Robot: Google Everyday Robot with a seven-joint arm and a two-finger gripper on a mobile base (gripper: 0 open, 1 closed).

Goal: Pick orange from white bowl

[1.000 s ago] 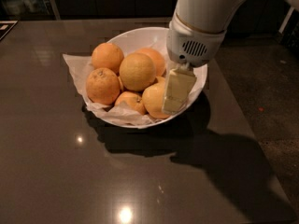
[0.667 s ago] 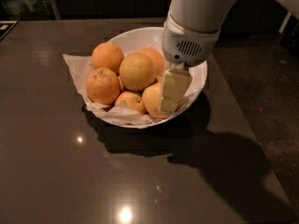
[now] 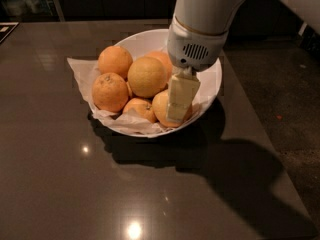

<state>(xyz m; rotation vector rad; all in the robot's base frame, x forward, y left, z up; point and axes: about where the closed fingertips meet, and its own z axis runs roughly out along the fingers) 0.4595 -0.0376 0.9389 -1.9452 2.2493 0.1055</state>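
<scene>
- I see the hand (image 3: 177, 108), cream-coloured under the arm's white cylindrical wrist (image 3: 200, 31), hanging down inside the wide glossy white bowl (image 3: 213, 82), toward its right side.
- From this view I cannot tell whether the hand is released or clenched; it shows as one pale block pointing down.
- The large, round, pale yellow-orange fruit with smooth skin (image 3: 146, 76) sits just to the left of the hand and a little farther back, on top of the pile. It looks free of the hand, though close to it.
- Directly behind the hand's lower end lies another tan-yellow fruit (image 3: 160, 109), partly covered by the hand and at or very near contact with it.
- Farther left of the hand are two deeper orange, dark-speckled fruits, one nearer (image 3: 109, 92) and one farther back (image 3: 115, 60), with a smaller orange fruit (image 3: 140, 108) low between them and the hand.
- Crumpled white paper (image 3: 80, 70) lines the bowl and spills over its rim on the side away from the hand.
- The bowl stands on a dark, glossy surface (image 3: 75, 184).
</scene>
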